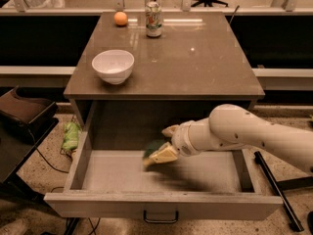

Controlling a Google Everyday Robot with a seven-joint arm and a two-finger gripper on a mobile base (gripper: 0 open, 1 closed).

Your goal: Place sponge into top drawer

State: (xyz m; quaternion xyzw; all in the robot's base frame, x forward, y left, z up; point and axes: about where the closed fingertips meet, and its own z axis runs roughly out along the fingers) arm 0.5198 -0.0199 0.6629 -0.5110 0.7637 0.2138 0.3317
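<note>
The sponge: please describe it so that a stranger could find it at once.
Under the grey-brown table, the top drawer stands open. Over its pale floor, the gripper on the white arm is letting go of the sponge. It is the only small pad there, dark green, unlike the white bowl above.

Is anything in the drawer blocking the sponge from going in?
Nothing visible does. The end effector is letting go of the sponge just above the floor of the open top drawer, and nothing lies between them. The bowl and can sit on the tabletop above, out of the way.
</note>
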